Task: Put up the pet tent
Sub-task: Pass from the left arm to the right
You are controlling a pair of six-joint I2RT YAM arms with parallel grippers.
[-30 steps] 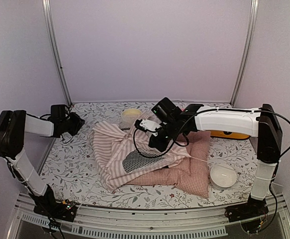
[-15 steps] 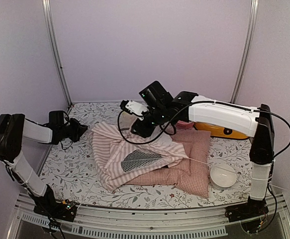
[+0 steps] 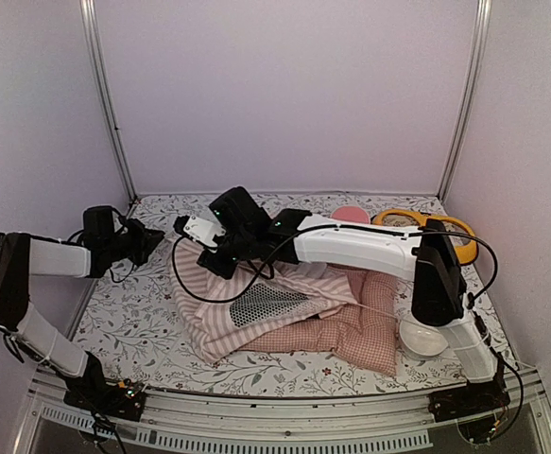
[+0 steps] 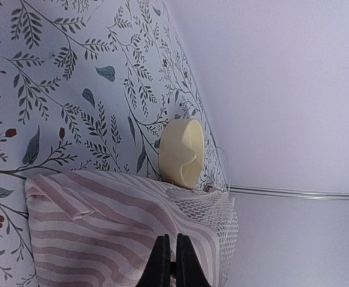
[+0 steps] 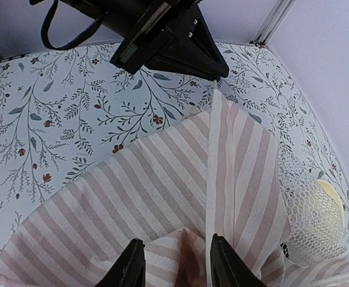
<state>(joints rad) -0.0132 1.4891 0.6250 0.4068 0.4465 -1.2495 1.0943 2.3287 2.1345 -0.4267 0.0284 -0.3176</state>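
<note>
Barely started tbh: pet tent (image 3: 256, 303) lies collapsed, left gripper (image 4: 170, 239) pinched shut at its corner, right gripper (image 5: 175, 245) half-open over the stripes.

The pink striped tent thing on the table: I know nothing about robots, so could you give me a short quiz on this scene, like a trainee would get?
1. True or false: the pet tent is standing upright with its door open.
2. Multiple choice: the right gripper, over the striped fabric, is A) open, B) shut tight, C) out of sight in every view.
3. Fill in: part of the tent lies on top of a pink checked ______.
Key: 1 false, it lies collapsed and crumpled on the table. 2 A. 3 cushion.
</note>
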